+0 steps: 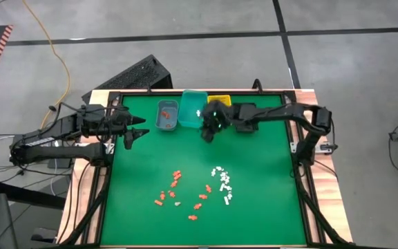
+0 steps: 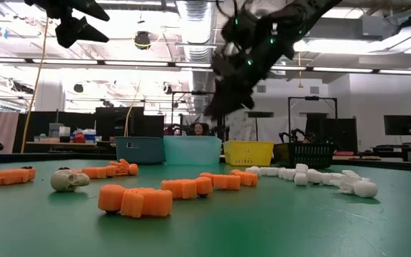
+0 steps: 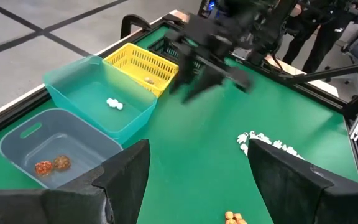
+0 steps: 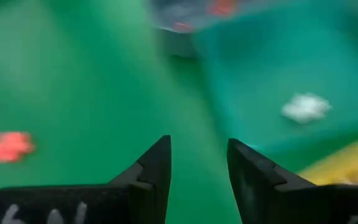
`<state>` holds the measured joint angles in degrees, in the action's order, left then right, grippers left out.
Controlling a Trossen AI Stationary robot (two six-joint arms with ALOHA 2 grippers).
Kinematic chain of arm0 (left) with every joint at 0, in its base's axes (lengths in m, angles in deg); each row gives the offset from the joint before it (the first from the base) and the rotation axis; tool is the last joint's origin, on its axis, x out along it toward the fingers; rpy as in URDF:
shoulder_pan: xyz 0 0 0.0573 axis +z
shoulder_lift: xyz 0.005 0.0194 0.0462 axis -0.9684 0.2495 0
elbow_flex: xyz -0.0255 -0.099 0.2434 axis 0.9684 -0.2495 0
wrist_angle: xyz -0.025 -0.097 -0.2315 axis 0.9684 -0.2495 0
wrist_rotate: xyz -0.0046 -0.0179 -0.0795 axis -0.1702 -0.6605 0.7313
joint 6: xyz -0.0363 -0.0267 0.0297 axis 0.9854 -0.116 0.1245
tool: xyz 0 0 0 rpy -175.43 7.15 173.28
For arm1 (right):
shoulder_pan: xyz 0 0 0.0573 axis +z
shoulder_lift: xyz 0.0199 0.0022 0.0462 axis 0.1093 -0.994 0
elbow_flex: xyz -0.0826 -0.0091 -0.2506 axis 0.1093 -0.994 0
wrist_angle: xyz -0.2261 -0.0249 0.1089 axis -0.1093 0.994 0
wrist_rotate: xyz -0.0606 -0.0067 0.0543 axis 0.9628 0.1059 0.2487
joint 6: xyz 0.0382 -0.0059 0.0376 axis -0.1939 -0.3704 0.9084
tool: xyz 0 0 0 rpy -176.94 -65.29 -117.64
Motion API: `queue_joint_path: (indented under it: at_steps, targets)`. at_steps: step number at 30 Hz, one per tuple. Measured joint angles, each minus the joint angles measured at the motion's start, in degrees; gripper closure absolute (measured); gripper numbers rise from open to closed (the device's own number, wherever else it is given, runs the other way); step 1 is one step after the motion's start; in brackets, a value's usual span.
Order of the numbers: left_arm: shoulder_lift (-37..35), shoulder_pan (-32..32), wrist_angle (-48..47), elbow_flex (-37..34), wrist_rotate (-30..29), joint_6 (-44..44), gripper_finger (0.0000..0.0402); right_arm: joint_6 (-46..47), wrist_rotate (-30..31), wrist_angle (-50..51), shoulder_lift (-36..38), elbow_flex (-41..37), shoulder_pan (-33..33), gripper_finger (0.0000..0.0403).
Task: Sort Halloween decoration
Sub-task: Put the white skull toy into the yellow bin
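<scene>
Mostly unsorted: orange pcs (image 1: 178,190) and white pcs (image 1: 222,184) lie loose low-centre on the green table (image 1: 268,166). Done so far: two orange in blue bin (image 3: 48,155), one white in teal bin (image 3: 98,93), sth small in yellow bin (image 3: 143,62). Right gripper (image 1: 208,131), top centre by the bins, fingers apart, empty. Left gripper (image 1: 138,131), upper left, fingers apart, idle. Black bin hidden behind right arm.

One camera looks straight down on the whole tabletop (image 1: 254,173). Another sits at its surface, looking level across into the room. Each wrist camera peers forward past its own jaws (close up). All four share the teal bin (image 1: 193,108).
</scene>
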<state>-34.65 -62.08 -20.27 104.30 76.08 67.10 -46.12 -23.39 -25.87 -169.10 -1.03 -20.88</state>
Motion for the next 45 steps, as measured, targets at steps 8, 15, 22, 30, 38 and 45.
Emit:
queue_joint_path:
  at_steps: [8,15,22,30,38,45]
  targets:
    - [0.02,0.00,0.02,-0.02,0.00,0.09,0.0141,-2.07,-0.09,-11.49,-0.33,-0.02,14.74,0.0257]
    - [0.07,0.00,0.02,0.00,-0.02,0.11,0.0141,-6.57,5.55,-17.40,-1.08,-0.02,23.48,0.0261]
    - [0.07,0.00,0.00,0.00,-0.31,-1.18,0.0141,-10.79,5.34,-19.15,-6.56,2.02,28.90,0.0262]
    - [0.05,0.00,-0.62,-0.74,-0.10,-0.63,0.0141,-14.68,-0.16,-19.12,-17.63,12.36,30.75,0.0262]
    - [0.48,-0.04,-0.96,-0.76,0.09,-0.76,0.0141,-19.59,-4.58,-16.20,-25.74,20.46,32.95,0.0262]
    - [0.42,-0.04,-0.37,-0.79,0.08,-1.75,0.0141,-18.32,-4.48,-14.78,-28.63,20.44,34.00,0.0262]
